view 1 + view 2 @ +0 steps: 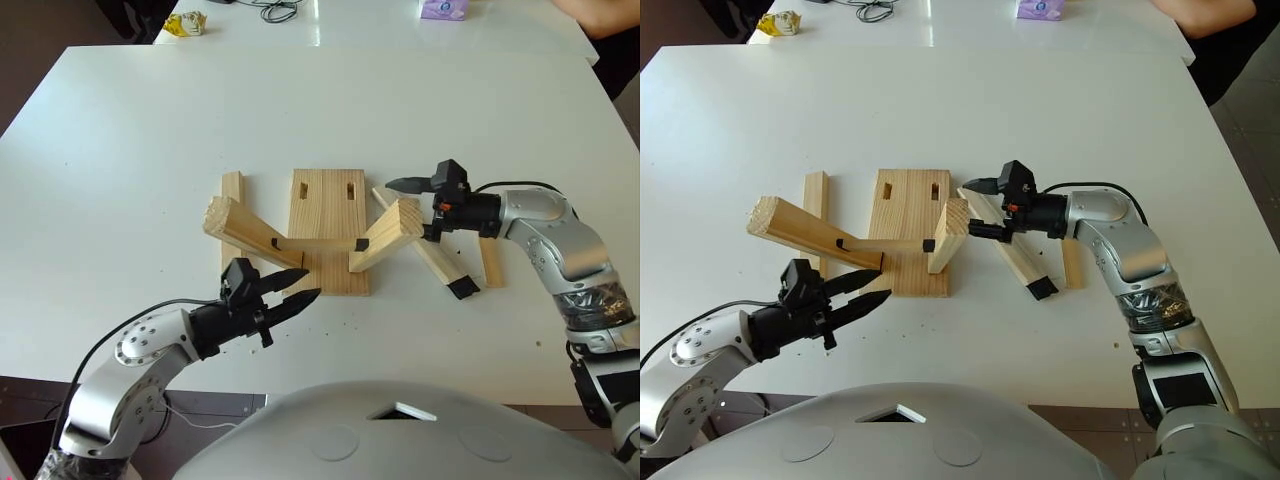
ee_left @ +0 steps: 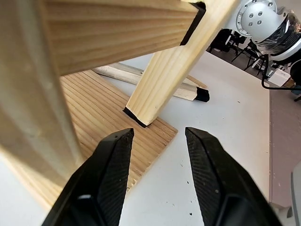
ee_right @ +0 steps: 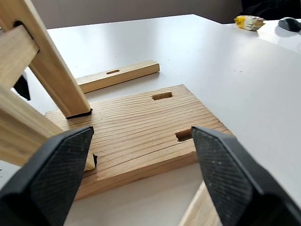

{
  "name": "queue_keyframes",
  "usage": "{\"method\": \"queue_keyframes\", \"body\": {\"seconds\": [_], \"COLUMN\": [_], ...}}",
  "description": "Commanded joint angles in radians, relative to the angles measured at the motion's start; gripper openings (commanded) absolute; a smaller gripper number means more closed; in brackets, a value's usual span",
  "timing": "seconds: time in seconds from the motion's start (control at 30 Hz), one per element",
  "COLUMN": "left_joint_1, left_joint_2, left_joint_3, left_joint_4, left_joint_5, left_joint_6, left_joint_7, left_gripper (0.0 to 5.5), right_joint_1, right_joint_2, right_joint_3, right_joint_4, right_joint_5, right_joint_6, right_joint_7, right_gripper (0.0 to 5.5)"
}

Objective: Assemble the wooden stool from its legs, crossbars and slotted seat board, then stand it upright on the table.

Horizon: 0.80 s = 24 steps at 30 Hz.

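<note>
Stool frame (image 1: 315, 243) stands between our left end effector (image 1: 311, 282) and right end effector (image 1: 408, 210), both part open, empty; any nudge could topple it.

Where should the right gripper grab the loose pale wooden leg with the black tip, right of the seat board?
Probably on the nearer half of the loose pale wooden leg, jaws across its narrow sides, coming straight down. It lies flat and diagonal; its far end sits under the leaning plugged-in leg, which crowds that end.
</note>
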<state>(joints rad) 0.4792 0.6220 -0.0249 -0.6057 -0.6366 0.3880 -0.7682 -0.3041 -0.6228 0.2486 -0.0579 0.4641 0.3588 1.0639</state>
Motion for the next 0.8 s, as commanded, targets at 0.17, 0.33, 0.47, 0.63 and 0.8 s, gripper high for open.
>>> {"method": "queue_keyframes", "body": {"seconds": [0.17, 0.33, 0.47, 0.63, 0.8], "left_joint_1": [-0.033, -0.048, -0.056, -0.106, -0.21], "left_joint_2": [-0.014, -0.006, -0.006, -0.01, 0.006], "left_joint_3": [0.005, 0.013, 0.013, 0.012, 0.003], "left_joint_4": [0.114, 0.16, 0.194, 0.261, 0.391], "left_joint_5": [0.091, 0.114, 0.139, 0.165, 0.205], "left_joint_6": [-0.047, -0.064, -0.081, -0.098, -0.132], "left_joint_7": [0.0, -0.02, -0.032, -0.047, -0.09], "left_gripper": [2.05, 2.05, 2.05, 2.05, 2.05], "right_joint_1": [0.031, 0.069, 0.088, 0.121, 0.127], "right_joint_2": [0.032, 0.061, 0.086, 0.103, 0.128], "right_joint_3": [0.044, 0.045, 0.052, 0.063, 0.087], "right_joint_4": [-0.107, -0.15, -0.142, -0.186, -0.212], "right_joint_5": [0.007, 0.006, -0.021, -0.009, -0.005], "right_joint_6": [0.06, 0.096, 0.092, 0.112, 0.136], "right_joint_7": [0.038, 0.005, -0.027, -0.05, -0.058], "right_gripper": [3.84, 3.84, 3.84, 3.84, 3.84]}}
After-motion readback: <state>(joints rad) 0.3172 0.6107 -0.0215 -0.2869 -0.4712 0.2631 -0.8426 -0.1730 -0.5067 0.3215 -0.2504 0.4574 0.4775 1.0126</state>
